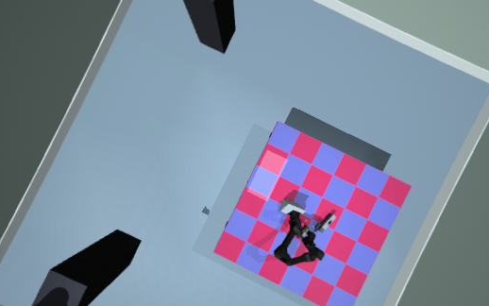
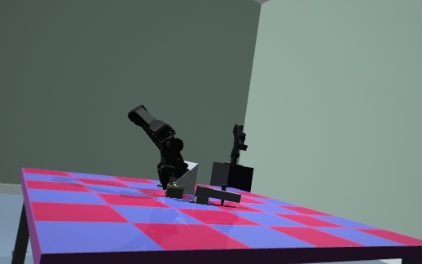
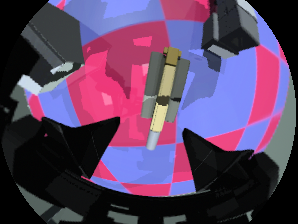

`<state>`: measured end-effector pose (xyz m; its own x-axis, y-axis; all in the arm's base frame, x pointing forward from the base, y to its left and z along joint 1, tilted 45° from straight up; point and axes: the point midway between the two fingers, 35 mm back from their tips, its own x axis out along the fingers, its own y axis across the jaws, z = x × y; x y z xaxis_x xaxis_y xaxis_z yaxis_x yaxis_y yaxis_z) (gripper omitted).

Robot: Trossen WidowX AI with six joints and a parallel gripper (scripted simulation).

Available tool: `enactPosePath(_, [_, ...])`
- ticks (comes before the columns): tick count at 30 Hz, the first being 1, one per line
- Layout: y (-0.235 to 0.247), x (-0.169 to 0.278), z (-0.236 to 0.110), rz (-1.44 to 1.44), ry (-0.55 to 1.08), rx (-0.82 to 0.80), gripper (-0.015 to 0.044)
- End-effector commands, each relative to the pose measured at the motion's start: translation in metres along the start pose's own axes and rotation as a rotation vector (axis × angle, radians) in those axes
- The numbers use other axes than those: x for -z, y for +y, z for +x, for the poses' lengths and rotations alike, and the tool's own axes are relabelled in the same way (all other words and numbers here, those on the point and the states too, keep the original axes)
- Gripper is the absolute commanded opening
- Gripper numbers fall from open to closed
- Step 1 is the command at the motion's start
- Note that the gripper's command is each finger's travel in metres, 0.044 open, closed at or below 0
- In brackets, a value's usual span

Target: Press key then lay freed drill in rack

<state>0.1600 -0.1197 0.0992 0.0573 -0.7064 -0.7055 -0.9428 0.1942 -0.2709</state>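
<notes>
Below the tool (image 3: 152,137), its jaws spread wide and empty, the drill (image 3: 162,96) on the checkered table (image 3: 120,63).

Glossy, mirror-smooth checkered bench (image 2: 98,212), faintly reflecting. Matt black, plastic-looking arm (image 2: 156,130) and block (image 2: 232,176). Pale, smooth, satin wedge (image 2: 190,173). Brass-toned, metal-looking drill (image 3: 162,99) in matt grey holder.

A black box (image 2: 232,176) with a jointed part of the robot's arm showing above it stands on the pink-and-blue checkered table (image 2: 98,212), right of the gripper (image 2: 171,176).
</notes>
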Motion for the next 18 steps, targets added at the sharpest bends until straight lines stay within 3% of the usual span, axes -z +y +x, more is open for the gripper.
enactPosePath(1, [-0.001, 0.001, -0.016, 0.006, 0.002, 0.007, 0.044])
enactPosePath(15, [-0.002, 0.002, -0.06, 0.005, 0.001, 0.006, 0.044])
enactPosePath(18, [-0.01, -0.013, -0.051, 0.232, -0.107, 0.013, 0.044])
